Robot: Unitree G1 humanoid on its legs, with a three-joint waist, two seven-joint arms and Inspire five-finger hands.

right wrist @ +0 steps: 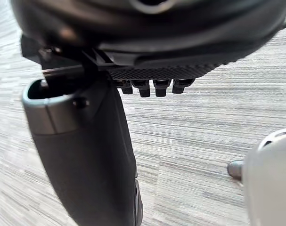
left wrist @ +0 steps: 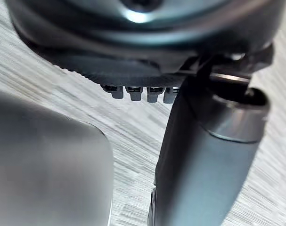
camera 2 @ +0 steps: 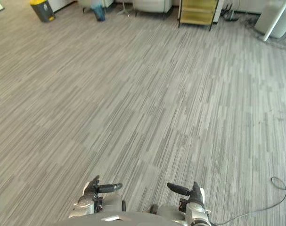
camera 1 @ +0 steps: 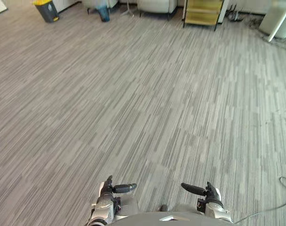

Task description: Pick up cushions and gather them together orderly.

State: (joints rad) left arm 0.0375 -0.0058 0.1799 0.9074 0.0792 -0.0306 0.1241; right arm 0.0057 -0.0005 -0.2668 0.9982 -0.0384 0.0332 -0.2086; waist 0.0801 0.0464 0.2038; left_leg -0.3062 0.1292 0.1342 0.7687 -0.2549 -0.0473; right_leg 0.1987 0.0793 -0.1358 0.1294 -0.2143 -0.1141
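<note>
Grey striped carpet point(camera 1: 143, 103) stretches out ahead of me. My left hand point(camera 1: 107, 190) hangs low at the bottom of the eye views, thumb point(left wrist: 199, 155) pointing inward, fingers relaxed and holding nothing. My right hand point(camera 1: 206, 193) mirrors it a short way to the right, its thumb point(right wrist: 86, 155) also pointing inward, open and holding nothing. Both hands hover above bare carpet.
Along the far wall stand a dark bin with a yellow lid point(camera 1: 47, 9), a blue container point(camera 1: 103, 12), a pale armchair point(camera 1: 157, 5) and a yellow shelf unit point(camera 1: 202, 12). White furniture point(camera 1: 279, 19) sits at the far right.
</note>
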